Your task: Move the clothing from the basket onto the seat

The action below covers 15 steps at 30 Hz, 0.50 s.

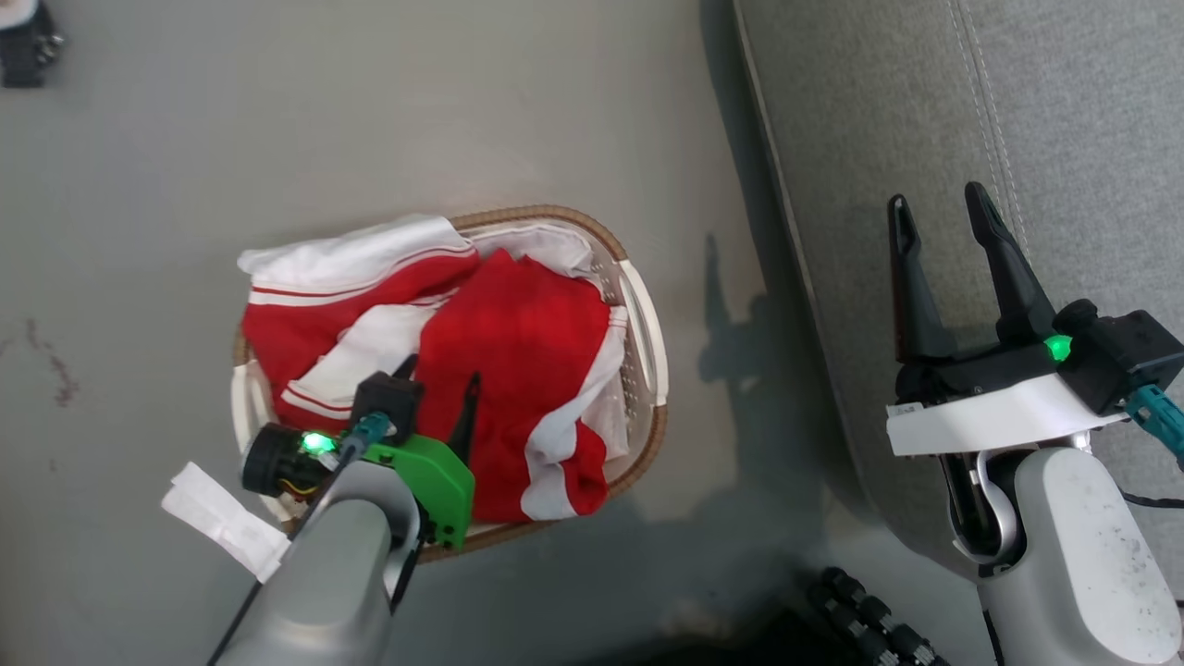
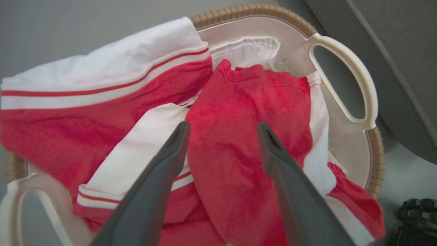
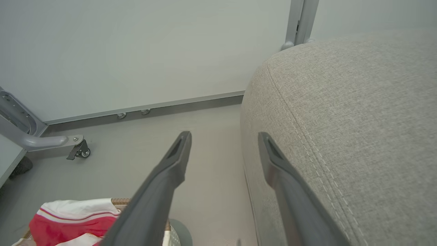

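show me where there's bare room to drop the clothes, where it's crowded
Free: the seat by the right end effector, and the floor strip between basket and seat. Crowded: the basket, heaped with clothing under the open left end effector.

looked like a test lab, bare grey floor (image 1: 370, 111), plain panel wall (image 3: 136, 51), castered metal frame (image 3: 51, 140), grey sofa seat (image 3: 358, 119)

We see red clothing (image 1: 527, 342) with white panels and red-striped white trim, in a white basket (image 1: 650, 333) rimmed in brown weave, beside a grey seat (image 1: 879, 111).
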Tool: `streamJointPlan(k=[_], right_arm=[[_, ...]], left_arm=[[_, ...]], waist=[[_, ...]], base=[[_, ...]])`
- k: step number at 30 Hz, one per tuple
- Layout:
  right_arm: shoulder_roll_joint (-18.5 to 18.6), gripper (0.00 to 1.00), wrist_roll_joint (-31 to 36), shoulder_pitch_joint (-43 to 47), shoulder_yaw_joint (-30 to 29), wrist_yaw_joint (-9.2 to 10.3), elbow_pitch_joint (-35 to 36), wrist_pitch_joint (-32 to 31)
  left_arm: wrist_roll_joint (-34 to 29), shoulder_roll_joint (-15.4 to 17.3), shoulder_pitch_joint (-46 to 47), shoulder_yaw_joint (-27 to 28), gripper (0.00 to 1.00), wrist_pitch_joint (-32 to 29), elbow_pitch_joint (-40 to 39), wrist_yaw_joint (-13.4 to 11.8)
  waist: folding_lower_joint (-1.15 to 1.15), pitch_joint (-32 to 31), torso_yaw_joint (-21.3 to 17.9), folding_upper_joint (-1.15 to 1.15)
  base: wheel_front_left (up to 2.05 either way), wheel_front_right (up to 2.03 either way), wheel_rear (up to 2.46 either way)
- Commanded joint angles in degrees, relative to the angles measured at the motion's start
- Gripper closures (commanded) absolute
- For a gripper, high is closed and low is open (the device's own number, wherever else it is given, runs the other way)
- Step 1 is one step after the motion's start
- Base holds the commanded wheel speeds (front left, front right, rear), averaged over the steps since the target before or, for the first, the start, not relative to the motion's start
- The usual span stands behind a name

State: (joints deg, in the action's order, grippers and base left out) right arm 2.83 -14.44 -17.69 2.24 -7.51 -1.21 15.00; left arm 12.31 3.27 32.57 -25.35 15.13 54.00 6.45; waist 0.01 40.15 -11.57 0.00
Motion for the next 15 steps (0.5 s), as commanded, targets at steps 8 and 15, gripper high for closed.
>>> streamJointPlan(k=[8,15], right_arm=[[0.1,0.00,-2.9,-1.7,1.2,0.04,1.4,0.3],[0.1,0.00,-4.2,-1.6,1.6,0.04,1.4,0.3]], left_arm=[[-0.5,3.4,5.8,2.5,0.00,0.0,4.5,-1.8],[-0.6,4.7,8.4,3.0,0.00,0.0,7.3,-2.5]], waist=[[-0.01,7.2,-6.0,0.00],[-0.01,9.3,-7.2,0.00]], base=[[0.00,0.00,0.00],[0.00,0.00,0.00]])
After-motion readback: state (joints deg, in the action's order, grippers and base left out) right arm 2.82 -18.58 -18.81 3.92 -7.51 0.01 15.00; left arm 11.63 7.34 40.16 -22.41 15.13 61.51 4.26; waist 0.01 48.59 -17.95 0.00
